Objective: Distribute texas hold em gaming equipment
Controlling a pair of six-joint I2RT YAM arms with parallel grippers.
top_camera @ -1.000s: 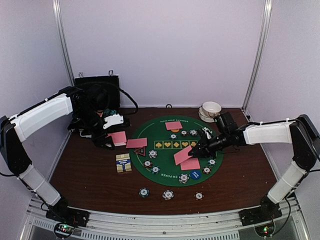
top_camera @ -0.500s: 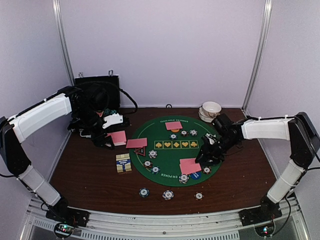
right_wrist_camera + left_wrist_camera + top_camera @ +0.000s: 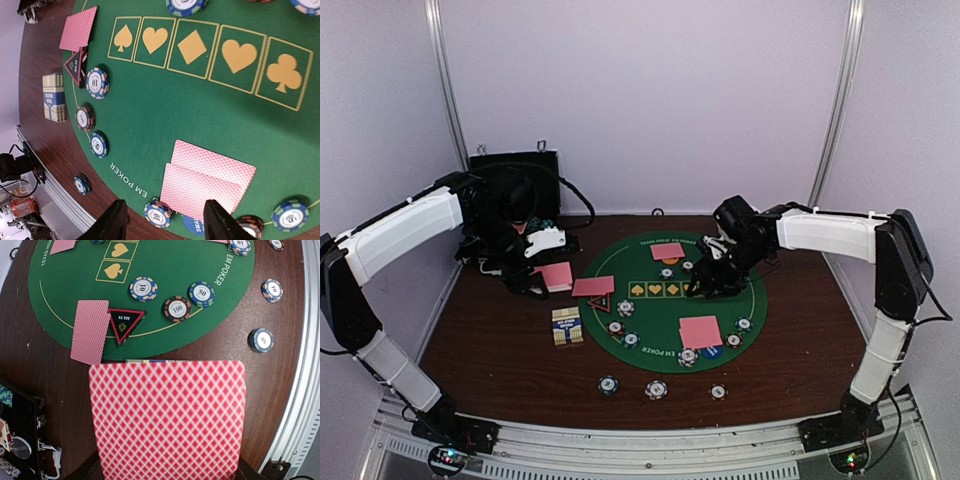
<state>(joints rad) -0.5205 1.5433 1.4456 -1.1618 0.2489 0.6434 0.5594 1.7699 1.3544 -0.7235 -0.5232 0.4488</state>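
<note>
While you are checking the right gripper [image 3: 166, 202]: its two fingers are standing apart with nothing between them, and it is hanging over the green mat [image 3: 655, 318], near the right end of the suit symbols.
Left gripper [image 3: 533, 280]: it is clamping the held card [image 3: 167, 415] by its two long edges, over the wood left of the mat; you cannot tell whether more cards are sitting behind it.
Card pair [image 3: 205, 182]: two pink-backed cards are lying face down and overlapping on the near right part of the mat.
Blue disc [image 3: 194, 225]: it is peeking out from under the card pair.
Left card [image 3: 90, 331]: it is lying face down across the left rim of the mat, partly on wood.
Triangle marker [image 3: 125, 322]: it is lying just beside the left card.
Far card [image 3: 667, 251]: it is lying face down at the far side of the mat, partly covering the orange disc [image 3: 669, 261].
Chips on the mat [image 3: 177, 308]: you are seeing striped chips lying singly around the symbol row and along the near rim.
Loose chips [image 3: 656, 389]: three are lying on the wood, off the mat.
Card box [image 3: 567, 325]: it is lying just left of the mat.
Black case [image 3: 515, 180]: it is standing at the far left.
White bowls [image 3: 741, 220]: they are sitting stacked at the far right.
</note>
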